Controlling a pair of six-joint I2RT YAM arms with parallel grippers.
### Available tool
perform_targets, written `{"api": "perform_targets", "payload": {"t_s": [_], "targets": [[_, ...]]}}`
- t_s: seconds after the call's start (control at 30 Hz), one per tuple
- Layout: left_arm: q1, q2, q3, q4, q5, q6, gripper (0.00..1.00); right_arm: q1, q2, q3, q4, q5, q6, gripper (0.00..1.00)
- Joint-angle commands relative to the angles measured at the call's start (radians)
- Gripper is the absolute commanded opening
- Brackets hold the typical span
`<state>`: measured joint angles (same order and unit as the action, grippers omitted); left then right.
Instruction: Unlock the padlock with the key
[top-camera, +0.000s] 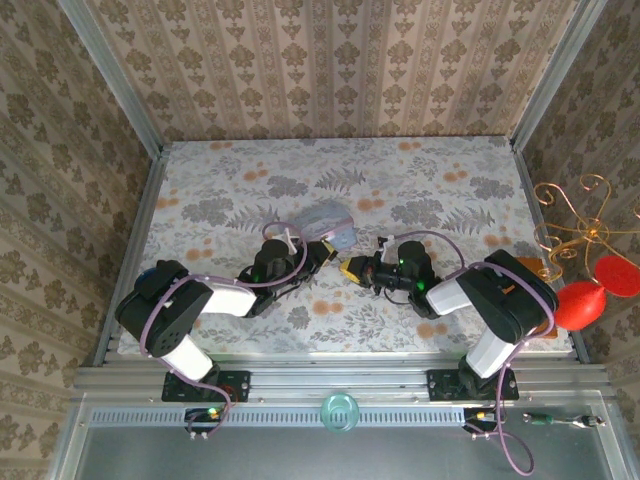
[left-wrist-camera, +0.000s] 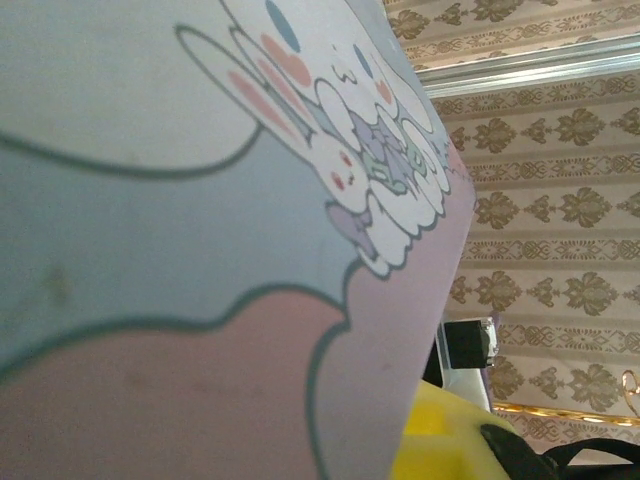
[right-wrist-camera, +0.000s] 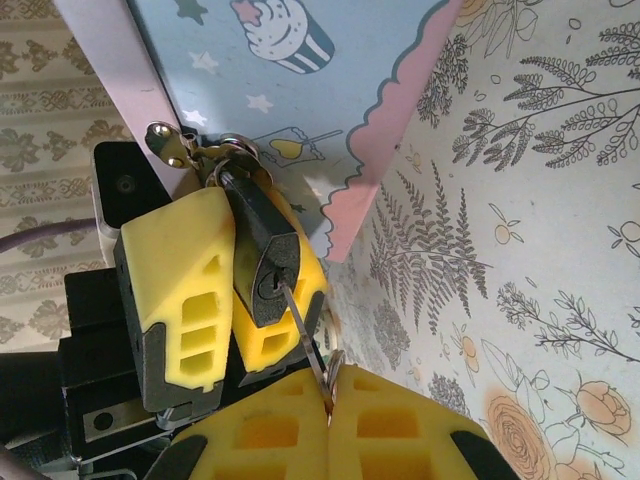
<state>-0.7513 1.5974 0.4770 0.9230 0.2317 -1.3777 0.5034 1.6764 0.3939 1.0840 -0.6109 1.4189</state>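
One padlock (right-wrist-camera: 265, 245), one key (right-wrist-camera: 303, 330), one printed box (right-wrist-camera: 300, 110).
Right wrist view, frame centre: left tool (right-wrist-camera: 235, 255) clamps the padlock; right tool (right-wrist-camera: 328, 392) pinches the key, blade in keyhole. Overhead view adds both arms meeting mid-surface (top-camera: 230, 190).

The padlock (right-wrist-camera: 262, 245) has a dark, matt metal body. Its shackle, toward eleven o'clock, is bright polished metal. At the body's five o'clock, the key (right-wrist-camera: 303, 335) is thin, bare grey metal with a dull shine. A glossy, brass-toned metal clasp (right-wrist-camera: 168, 142) sits by the shackle. The left pincer (right-wrist-camera: 240, 215) and right pincer (right-wrist-camera: 328, 385) carry fingers (right-wrist-camera: 185, 290) of matt yellow moulded plastic on black housings. The cartoon-printed box (right-wrist-camera: 320, 110) looks smooth and faintly glossy, perhaps plastic. The desk (right-wrist-camera: 560, 200) has a matt, floral-printed covering.
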Motion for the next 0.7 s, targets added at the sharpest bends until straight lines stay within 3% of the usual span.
{"api": "perform_targets", "payload": {"t_s": [0.0, 0.2, 0.67], "targets": [[-0.023, -0.002, 0.002, 0.128, 0.102, -0.024, 0.02, -0.009, 0.029, 0.026, 0.080, 0.007, 0.012, 0.00], [-0.018, -0.001, -0.017, 0.161, 0.104, -0.022, 0.01, -0.042, 0.087, 0.000, 0.215, 0.008, 0.019, 0.00], [-0.017, 0.016, -0.008, 0.215, 0.122, -0.026, 0.00, -0.043, 0.127, 0.016, 0.214, -0.013, -0.009, 0.00]]}}
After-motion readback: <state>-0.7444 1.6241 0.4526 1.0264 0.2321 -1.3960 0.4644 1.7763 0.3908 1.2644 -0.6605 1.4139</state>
